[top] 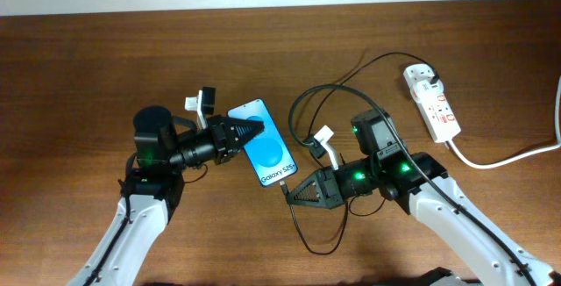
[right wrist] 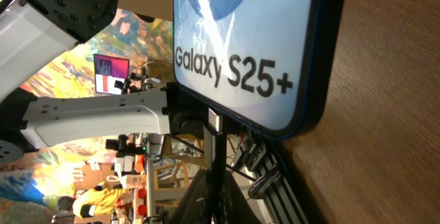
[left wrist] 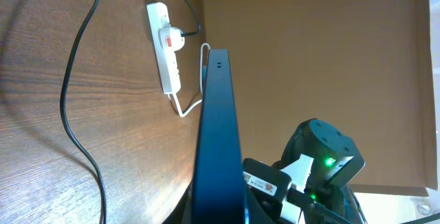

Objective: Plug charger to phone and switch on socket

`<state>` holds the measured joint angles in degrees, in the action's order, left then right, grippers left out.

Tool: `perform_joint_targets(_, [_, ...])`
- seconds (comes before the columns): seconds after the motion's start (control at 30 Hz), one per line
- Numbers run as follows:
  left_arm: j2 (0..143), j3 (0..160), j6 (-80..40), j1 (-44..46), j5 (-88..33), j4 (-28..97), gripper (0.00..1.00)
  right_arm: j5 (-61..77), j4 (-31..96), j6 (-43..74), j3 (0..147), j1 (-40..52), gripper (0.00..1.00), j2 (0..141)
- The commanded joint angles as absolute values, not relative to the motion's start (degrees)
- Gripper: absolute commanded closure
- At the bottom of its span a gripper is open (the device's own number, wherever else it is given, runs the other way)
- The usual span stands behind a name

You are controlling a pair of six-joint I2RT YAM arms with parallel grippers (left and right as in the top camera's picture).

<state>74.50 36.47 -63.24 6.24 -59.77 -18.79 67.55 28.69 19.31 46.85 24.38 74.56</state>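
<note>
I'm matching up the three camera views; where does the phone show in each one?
Overhead: phone at centre, screen up.
Left wrist: edge-on, a dark upright slab at centre.
Right wrist: lit screen fills the top middle.
Shared landmark: the black charger cable, in all three, its tip at the phone's bottom edge.

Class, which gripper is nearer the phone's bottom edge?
Right. The right gripper, shut on the charger, is at that edge of the phone; the left gripper clamps its long side.
</note>
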Motion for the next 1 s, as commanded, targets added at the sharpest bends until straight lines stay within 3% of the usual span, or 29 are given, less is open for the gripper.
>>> perform_joint_targets(0.0, [74.35, 37.34, -63.70, 6.22, -60.45, -19.16, 1.00, 68.31, 28.42, 19.18, 47.92, 24.73, 0.96, 74.48])
perform_joint_targets(0.97, [74.35, 37.34, -61.76, 6.22, -61.06, -19.16, 1.00, 68.34, 27.83, 19.14, 47.92, 24.69, 0.96, 75.75])
